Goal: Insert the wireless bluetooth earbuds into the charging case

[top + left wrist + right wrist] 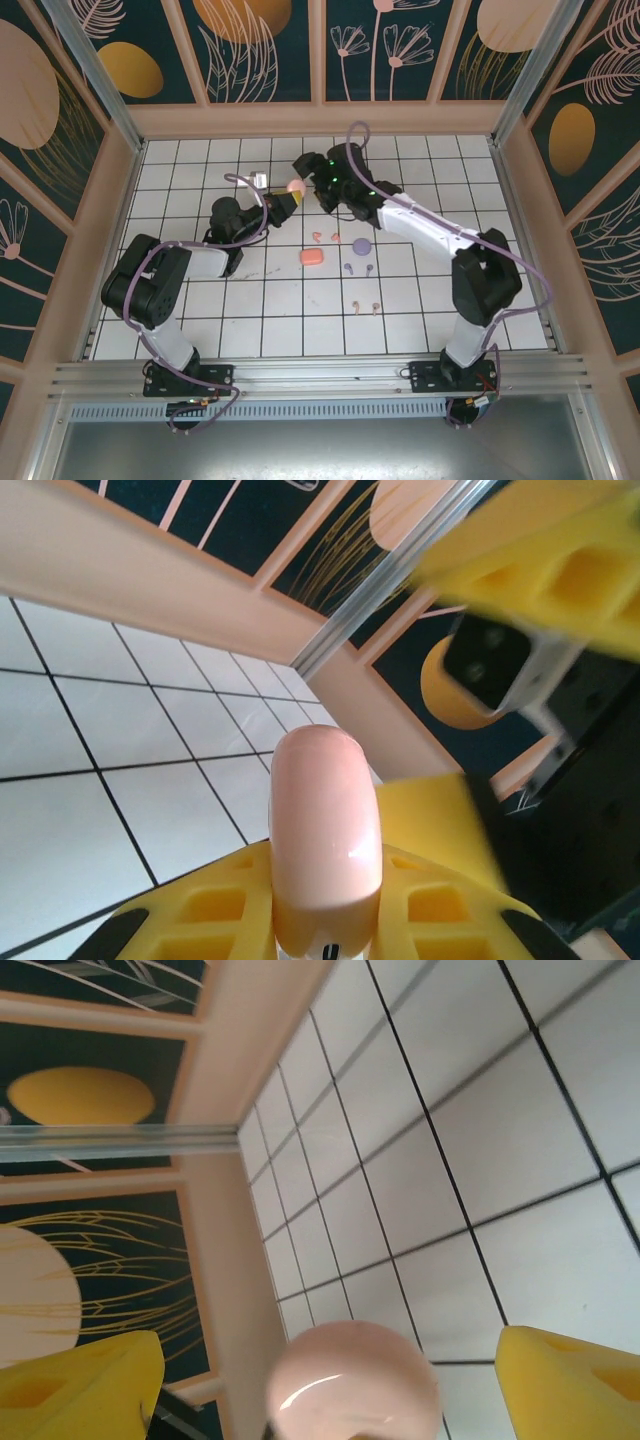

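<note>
**Q.** Top external view: where do the task's things lie, and how do the pincers stand?

**A.** The left pincer (283, 203) is clamped on a pale pink charging case (295, 187), held off the table (200, 300) toward twelve o'clock of the grid. The right pincer (312, 178) meets it from the right side. In the right wrist view its yellow fingers (570, 1380) stand wide, one on either side of the case's rounded end (352, 1380), with a gap on each side. A coral-red case (312, 257) and a purple case (359, 243) rest near the table's centre. The pale pink earbuds (366, 306) lie toward six o'clock of these, the purple earbuds (358, 268) between, the coral-red earbuds (327, 237) just at twelve o'clock of their case.

**Q.** What could go wrong from here?

**A.** Judging from the left wrist view, only the case's lower end sits between the left pads (440, 900); the glossy shell (325, 830) could pivot or slip if the right fingers press off-centre. Whether the lid is open cannot be told. A dropped case could scatter the small buds below.
</note>
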